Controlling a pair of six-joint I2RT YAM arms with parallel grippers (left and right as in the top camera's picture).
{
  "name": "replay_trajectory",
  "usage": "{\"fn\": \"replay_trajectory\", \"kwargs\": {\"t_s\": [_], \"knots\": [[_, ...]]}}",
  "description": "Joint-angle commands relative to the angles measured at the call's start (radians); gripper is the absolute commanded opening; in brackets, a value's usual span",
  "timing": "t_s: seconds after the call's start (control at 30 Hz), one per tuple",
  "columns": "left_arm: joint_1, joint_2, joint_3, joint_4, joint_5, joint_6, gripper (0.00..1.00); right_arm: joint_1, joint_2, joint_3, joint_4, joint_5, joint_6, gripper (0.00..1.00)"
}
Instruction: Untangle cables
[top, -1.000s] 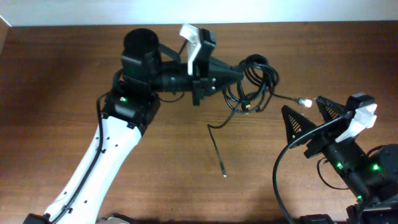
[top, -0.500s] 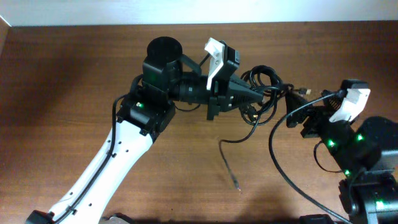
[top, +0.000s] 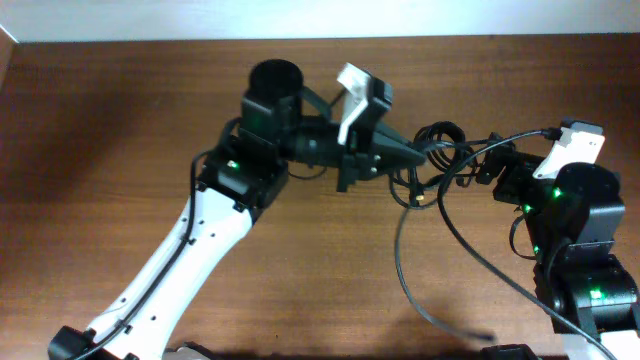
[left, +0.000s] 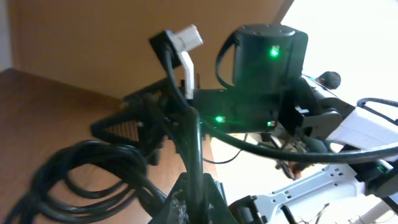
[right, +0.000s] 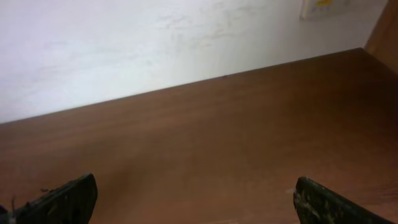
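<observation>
Right of centre in the overhead view, the cables (top: 437, 150) bunch in a knot between both arms above the table (top: 100, 150). The left gripper (top: 408, 156) is clamped on one cord at the knot's left edge. The right gripper (right: 196, 199), just right of the tangle, is spread wide and holds nothing.

Glossy black rubbery cables (left: 99, 152), matt brown wood-grain table (right: 217, 124), smooth white wall (right: 155, 37)

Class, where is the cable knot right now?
Overhead, the knot is right of centre, between the tip of the left gripper and the right gripper.
</observation>
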Motion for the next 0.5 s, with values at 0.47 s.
{"fn": "replay_trajectory", "kwargs": {"t_s": [0.47], "knots": [[0.203, -0.044, 0.013, 0.009, 0.098, -0.036, 0.00, -0.137, -0.135, -0.001, -0.055, -0.588, -0.161, 0.99]]}}
